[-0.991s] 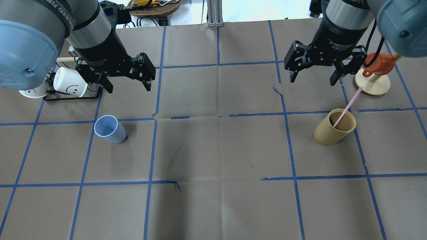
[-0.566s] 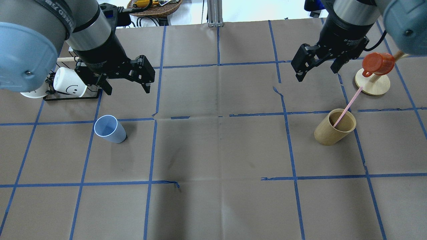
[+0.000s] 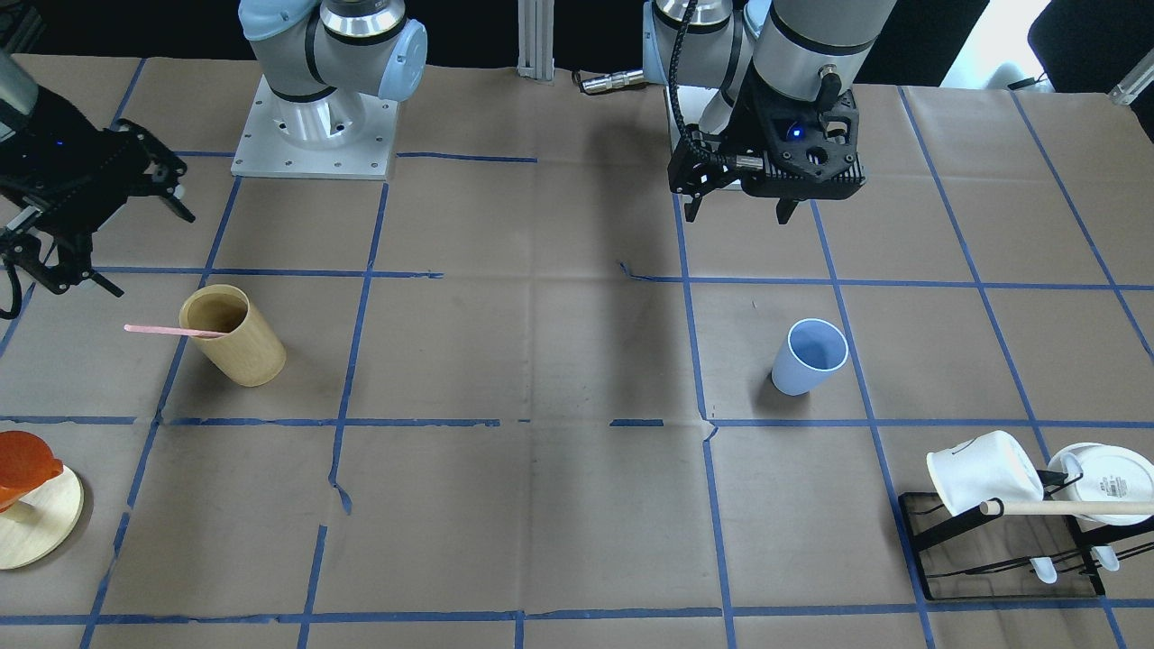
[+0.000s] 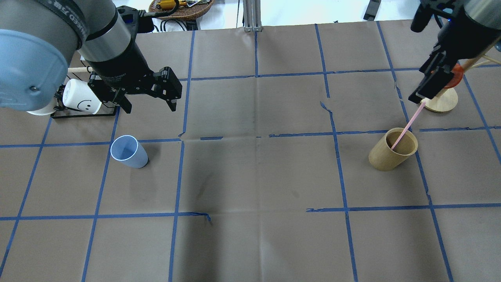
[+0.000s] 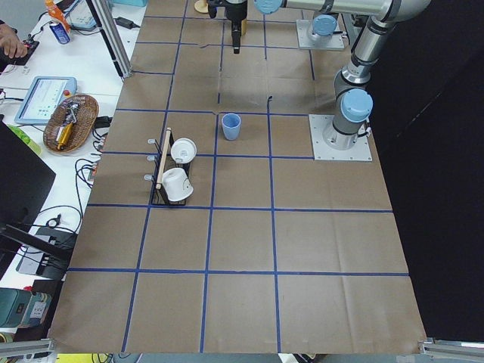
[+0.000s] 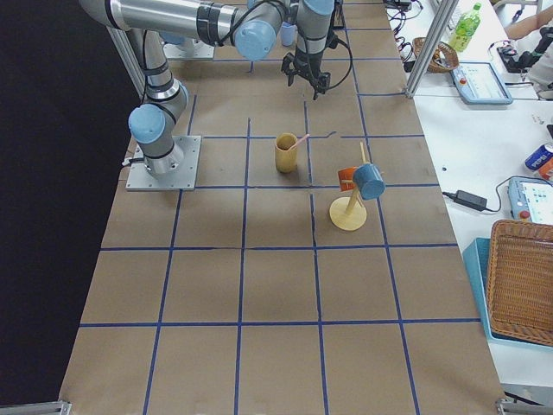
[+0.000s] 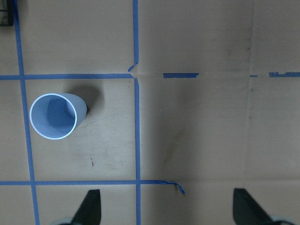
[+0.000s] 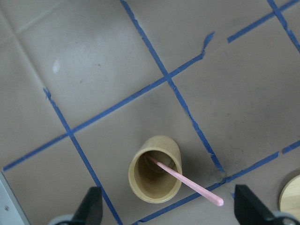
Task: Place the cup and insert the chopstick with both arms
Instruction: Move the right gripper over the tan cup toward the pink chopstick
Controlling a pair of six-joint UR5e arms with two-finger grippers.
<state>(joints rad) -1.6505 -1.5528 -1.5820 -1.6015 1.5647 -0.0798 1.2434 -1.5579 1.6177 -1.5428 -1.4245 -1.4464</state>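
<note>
Two-finger left gripper [image 4: 150,105], wide, seemingly aloft

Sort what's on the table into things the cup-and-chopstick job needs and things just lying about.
For the job: light blue plastic cup; thin pink chopstick; tan wooden cylindrical holder.
Lying about: white smiley-face mugs; black wire rack; orange cup; round wooden stand.
</note>
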